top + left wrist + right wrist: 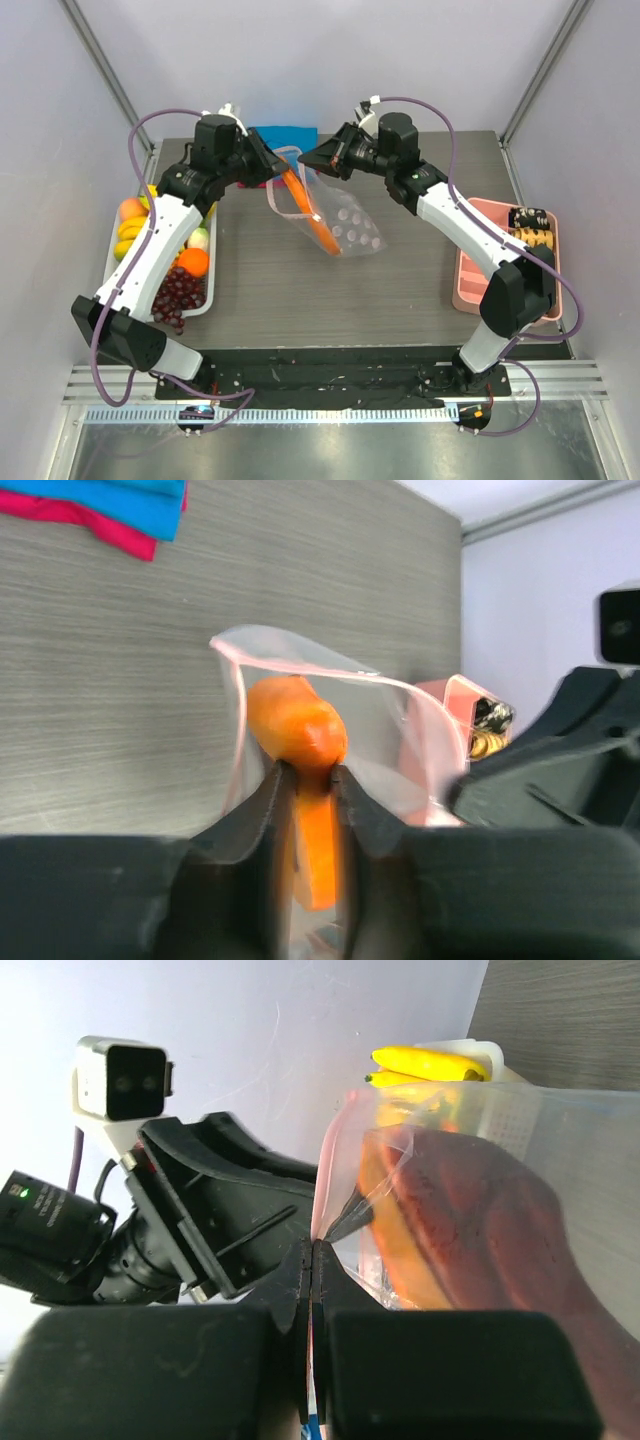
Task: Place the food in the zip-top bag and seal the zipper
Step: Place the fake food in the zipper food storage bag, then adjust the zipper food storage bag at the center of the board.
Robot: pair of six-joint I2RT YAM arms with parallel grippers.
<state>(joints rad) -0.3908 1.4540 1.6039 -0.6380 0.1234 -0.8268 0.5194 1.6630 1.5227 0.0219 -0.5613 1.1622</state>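
Loading step. The left fingers (262,805) sit narrow against the long orange carrot-like piece (297,720), inside the mouth of the clear pink-dotted plastic bag (352,232) at the worktop's twelve o'clock. The right fingers (290,1280) pinch its rim. Next, probably: release, then fetch the fruit (180,290) at nine o'clock.

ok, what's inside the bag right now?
One carrot, part of it between the fingers of the left hand, which hide some of it. Nothing else shows through the clear bag.
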